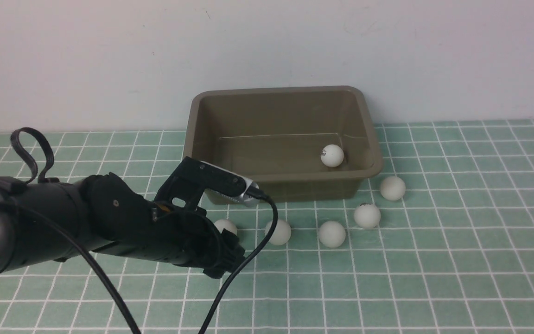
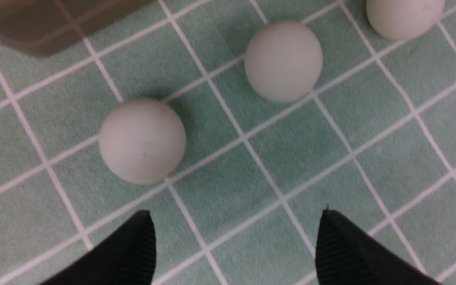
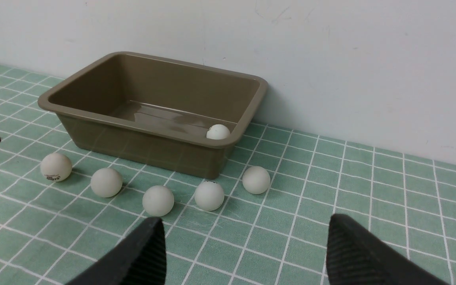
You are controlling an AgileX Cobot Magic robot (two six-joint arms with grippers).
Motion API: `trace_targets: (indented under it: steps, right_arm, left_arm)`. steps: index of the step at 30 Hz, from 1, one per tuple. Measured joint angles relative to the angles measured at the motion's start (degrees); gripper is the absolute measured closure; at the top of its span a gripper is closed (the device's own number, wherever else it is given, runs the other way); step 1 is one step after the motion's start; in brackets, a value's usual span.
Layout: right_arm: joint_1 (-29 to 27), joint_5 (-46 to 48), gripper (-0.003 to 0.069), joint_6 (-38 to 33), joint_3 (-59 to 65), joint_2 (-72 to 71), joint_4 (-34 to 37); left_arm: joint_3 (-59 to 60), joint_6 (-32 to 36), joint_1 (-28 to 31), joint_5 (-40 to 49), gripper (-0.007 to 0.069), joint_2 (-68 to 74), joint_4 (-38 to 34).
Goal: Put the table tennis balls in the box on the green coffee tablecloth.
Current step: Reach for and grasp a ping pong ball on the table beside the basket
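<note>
left gripper (image 2: 236,215): jaws wide apart, empty, low over the cloth, near end ball (image 2: 142,141)
right gripper (image 3: 246,221): wide apart, empty
table tennis balls (image 1: 332,234): five in a row along the box's front edge, one (image 1: 332,155) inside
box (image 1: 295,188): close to wall (image 1: 109,69)
green tablecloth (image 1: 434,278): bare in front and to the right

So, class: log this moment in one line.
box: one ball inside | cloth: five balls out | left gripper: open, empty | right gripper: open, empty

You see the olive-brown rectangular plastic box (image 1: 290,188) upright on the mint-green white-gridded tablecloth (image 1: 434,278): one matte white table tennis ball (image 1: 332,155) inside; five outside balls (image 1: 332,234) curve along its front.
</note>
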Motion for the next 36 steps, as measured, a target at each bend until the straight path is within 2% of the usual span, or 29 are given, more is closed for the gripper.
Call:
trace_targets:
  steps: [6,27,28,33,36]
  right_arm:
    - [0.0,-0.22,0.0165,0.0,0.0,0.0,0.05]
    - [0.0,-0.27,0.0165,0.0,0.0,0.0,0.06]
    - [0.0,-0.27,0.0165,0.0,0.0,0.0,0.06]
    - [0.0,-0.27,0.0165,0.0,0.0,0.0,0.11]
    - [0.0,-0.27,0.0165,0.0,0.0,0.0,0.11]
  left_arm:
    - [-2.15,0.06,-0.06,-4.37,0.0134,2.57,-2.64]
    - [-4.09,0.63,-0.06,-12.15,0.0136,12.72,-2.88]
    - [-4.09,0.63,-0.06,-12.24,0.0149,13.03,-2.88]
    - [-4.11,0.7,-0.06,-11.72,0.0318,12.71,-2.92]
    - [-4.11,1.0,-0.06,-7.97,0.0311,10.67,-2.86]
